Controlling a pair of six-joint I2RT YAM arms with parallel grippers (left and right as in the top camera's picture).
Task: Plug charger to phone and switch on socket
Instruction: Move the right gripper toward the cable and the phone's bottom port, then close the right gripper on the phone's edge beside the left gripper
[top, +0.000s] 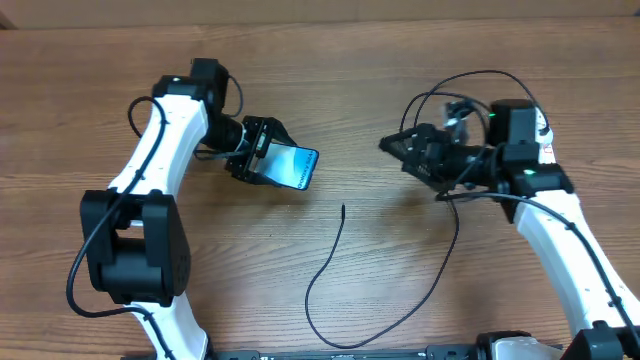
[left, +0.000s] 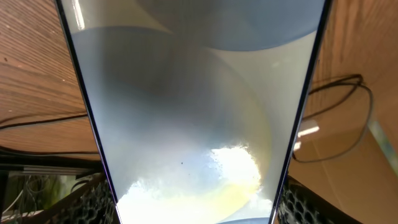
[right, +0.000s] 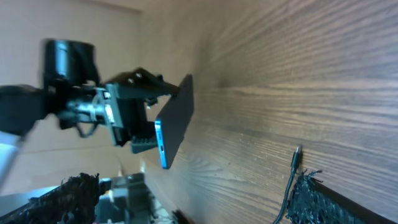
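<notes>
One phone (top: 298, 167) overhead, clamped in left gripper (top: 264, 162), raised left of centre; charger (top: 343, 211) tip lies loose on table (top: 400, 60). Left wrist: phone fills view. Right wrist: right gripper (right: 196, 190) spread, empty; we judge the limp charger may miss the tilted phone.

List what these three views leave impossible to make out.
- Phone port: too small in overhead; blurred in right wrist; left wrist view crops the phone's ends.
- Charger plug end: in overhead, the cable disappears under the right arm.
- Socket: partly hidden behind the right arm in overhead.
</notes>
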